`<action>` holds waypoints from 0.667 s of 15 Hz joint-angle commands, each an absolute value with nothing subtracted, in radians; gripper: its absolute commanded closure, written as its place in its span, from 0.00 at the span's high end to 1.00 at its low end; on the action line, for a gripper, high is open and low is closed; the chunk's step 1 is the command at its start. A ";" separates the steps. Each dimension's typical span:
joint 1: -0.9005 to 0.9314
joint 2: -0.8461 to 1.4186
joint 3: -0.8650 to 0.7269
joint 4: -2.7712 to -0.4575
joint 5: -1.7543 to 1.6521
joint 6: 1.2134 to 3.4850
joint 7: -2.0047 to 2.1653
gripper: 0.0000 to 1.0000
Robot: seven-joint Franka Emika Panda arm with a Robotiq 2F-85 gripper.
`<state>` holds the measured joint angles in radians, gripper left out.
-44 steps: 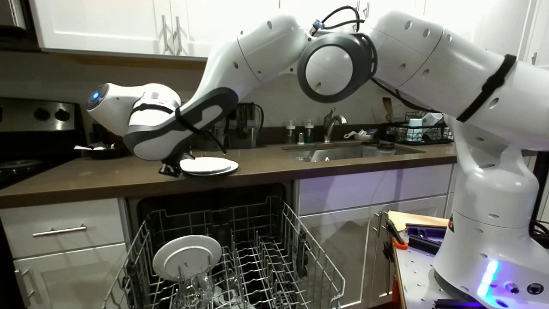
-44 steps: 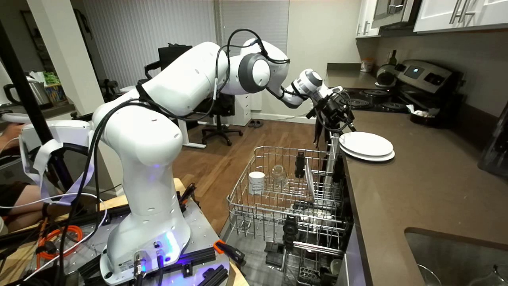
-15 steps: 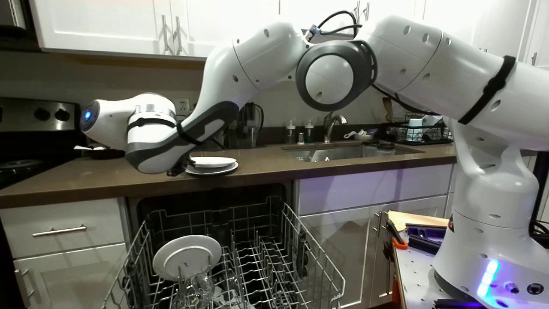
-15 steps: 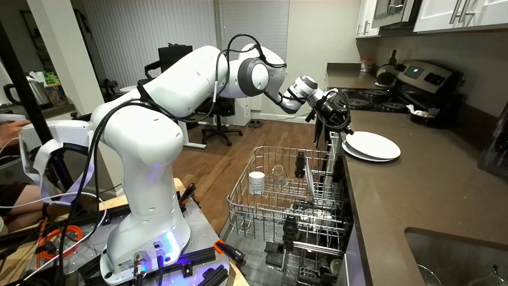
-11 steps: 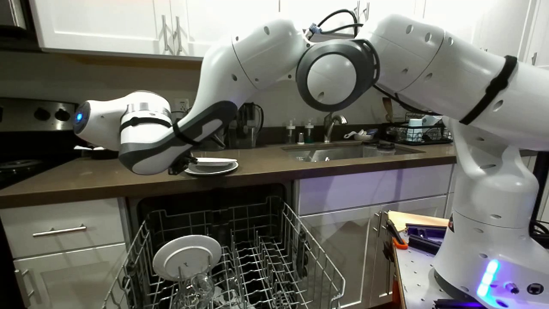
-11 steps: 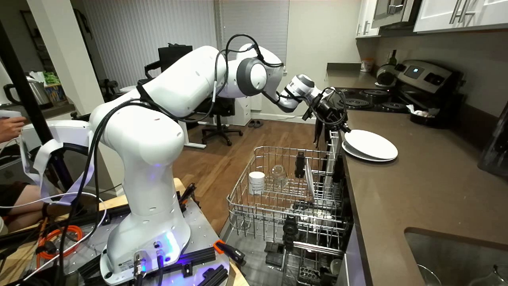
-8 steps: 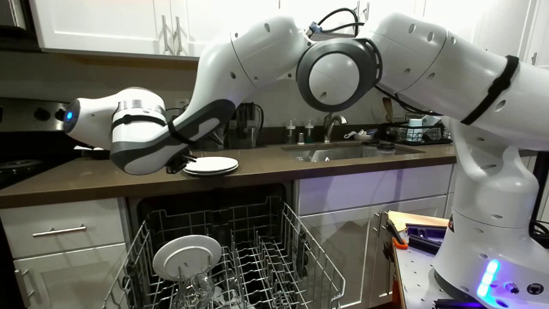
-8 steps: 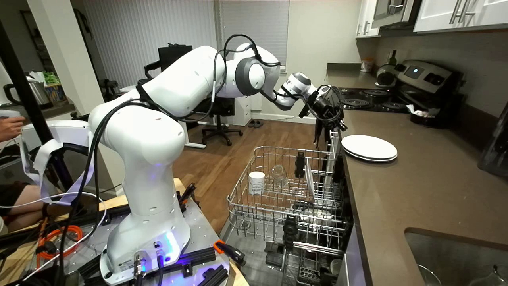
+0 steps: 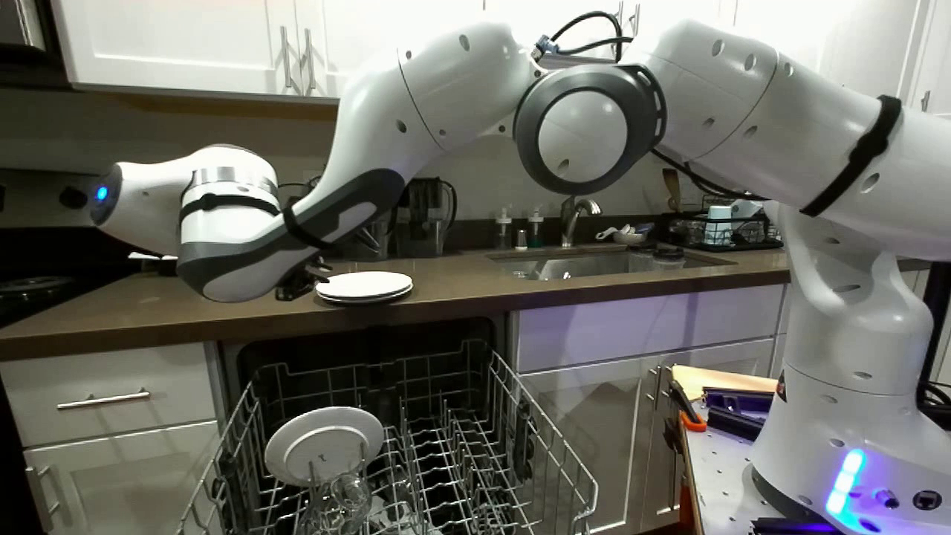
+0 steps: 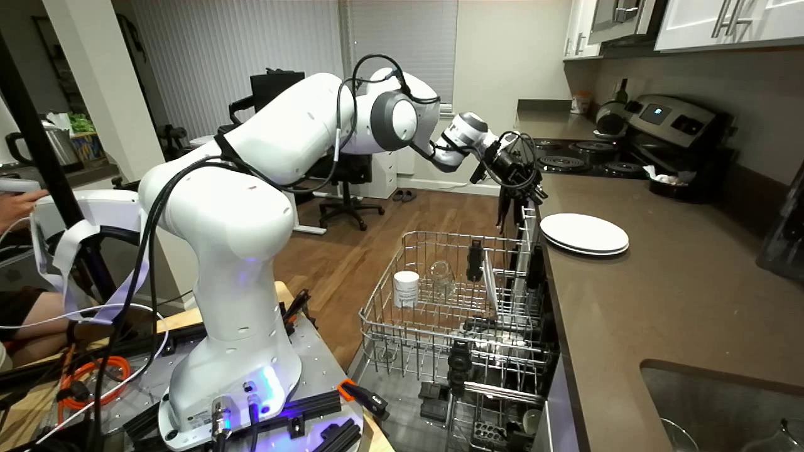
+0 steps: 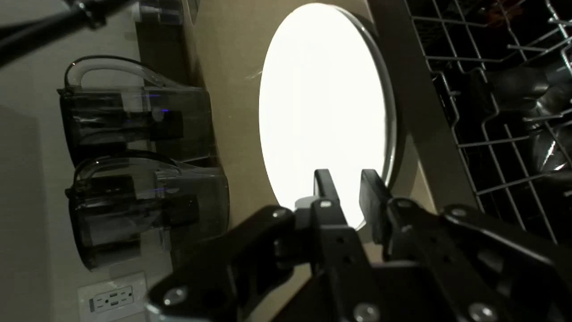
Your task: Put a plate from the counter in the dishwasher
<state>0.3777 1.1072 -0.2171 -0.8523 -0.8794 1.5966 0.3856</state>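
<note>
Your black fingers [image 11: 373, 201] stand partway apart, empty, just beside the round, flat white plate [image 10: 584, 231] atop a second white dish [image 11: 391, 134] on the smooth dark-brown bench [image 10: 659, 282] above the grey-racked dishwasher [image 9: 431, 334].

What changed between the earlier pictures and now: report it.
The upper plate, moments ago tilted up at the gripper, now lies flat on the lower plate. The gripper seems to have let go; it stands slightly open, drawn back leftward in both exterior views. The standing plate and white cup in the dishwasher stayed put.
</note>
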 commanded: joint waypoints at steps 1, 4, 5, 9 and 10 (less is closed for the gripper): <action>0.357 1.100 -0.219 -0.856 -0.896 1.660 0.339 0.28; 0.347 1.098 -0.238 -0.866 -0.902 1.676 0.329 0.09; 0.342 1.093 -0.245 -0.873 -0.902 1.677 0.326 0.06; 0.319 1.090 -0.258 -0.887 -0.890 1.694 0.333 0.38; 0.311 1.090 -0.257 -0.889 -0.888 1.701 0.333 0.44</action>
